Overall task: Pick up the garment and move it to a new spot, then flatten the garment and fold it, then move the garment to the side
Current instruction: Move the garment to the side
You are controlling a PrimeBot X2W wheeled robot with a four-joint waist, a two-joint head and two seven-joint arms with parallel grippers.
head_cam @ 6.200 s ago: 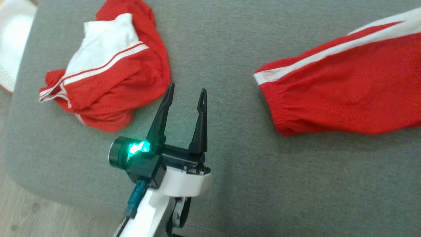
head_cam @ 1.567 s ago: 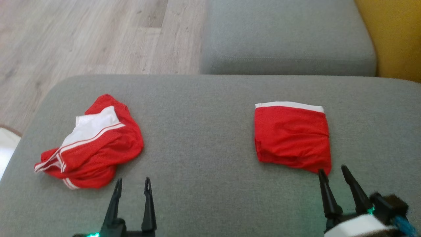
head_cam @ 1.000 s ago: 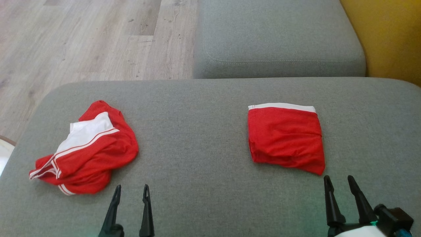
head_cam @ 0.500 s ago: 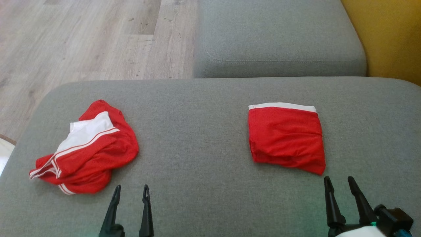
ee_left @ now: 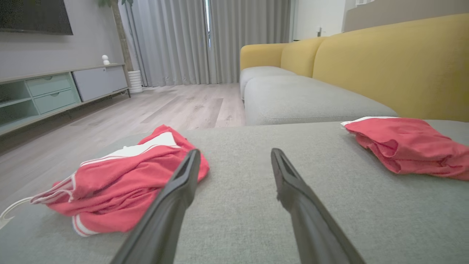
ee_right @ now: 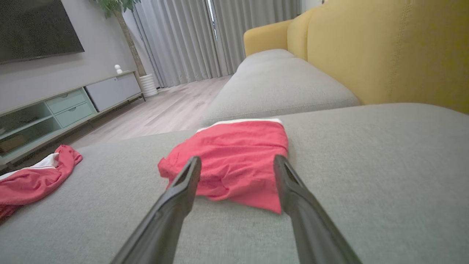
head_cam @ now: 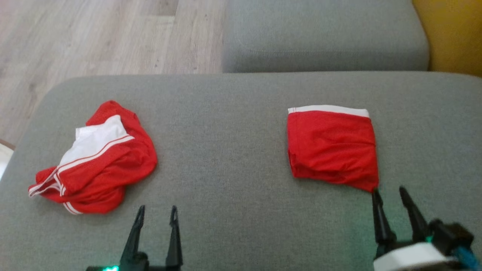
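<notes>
A folded red garment (head_cam: 332, 146) with a white band lies flat on the right of the grey cushion (head_cam: 226, 150); the right wrist view has it (ee_right: 234, 161) just beyond my fingers. A crumpled red and white garment (head_cam: 98, 160) lies in a heap on the left, also in the left wrist view (ee_left: 124, 187). My left gripper (head_cam: 157, 212) stands open near the front edge, right of the heap, holding nothing. Open and empty too, my right gripper (head_cam: 389, 194) has its tips just short of the folded garment's near corner.
Behind the cushion lies a second grey seat (head_cam: 324, 34) and a yellow sofa back (head_cam: 452, 34) at the far right. Wooden floor (head_cam: 94, 37) spreads to the upper left. A low TV cabinet (ee_left: 55, 95) stands across the room.
The head camera has tilted, so the whole picture has shifted slightly up. Both garments lie as before and both grippers stay open, the right one closer to the folded garment's corner.
</notes>
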